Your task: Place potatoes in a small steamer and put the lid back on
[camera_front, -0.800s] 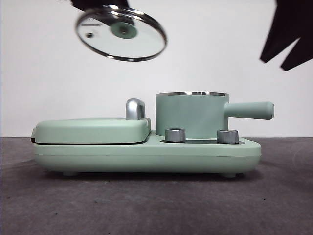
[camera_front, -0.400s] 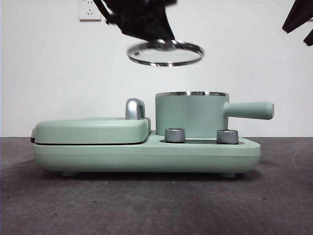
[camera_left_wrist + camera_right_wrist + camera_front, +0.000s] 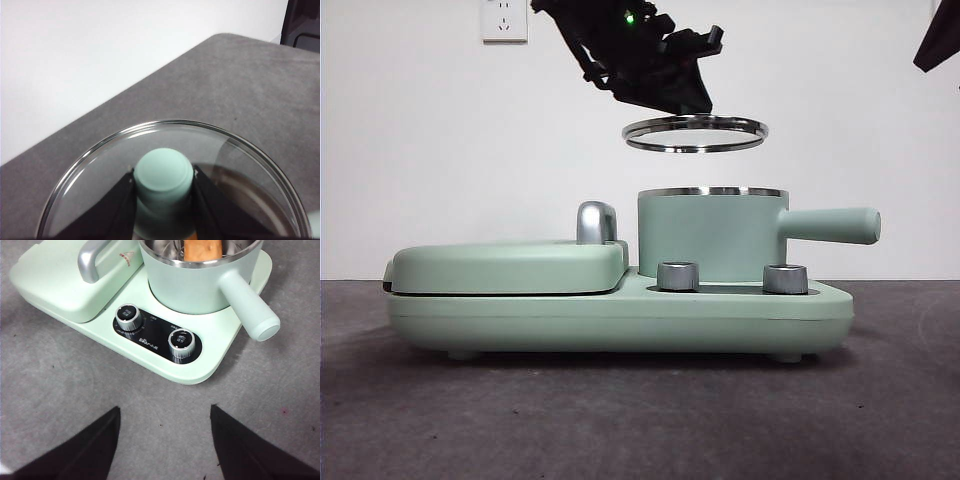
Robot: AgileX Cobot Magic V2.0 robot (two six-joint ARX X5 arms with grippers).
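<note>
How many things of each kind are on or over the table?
Cooker base: 1
Griddle cover: 1
Steamer pot: 1
Lid, held by left gripper: 1
Potato: 1
Knobs: 2
Total: 7

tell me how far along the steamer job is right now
Done: the potato already sits inside the small steamer, as the right wrist view shows. In hand: the left hand grips the lid by its knob, holding it level in the air just above the steamer's rim, slightly off-centre. Left: lower the lid onto the rim and let go. The right hand waits open, apart from the cooker.
</note>
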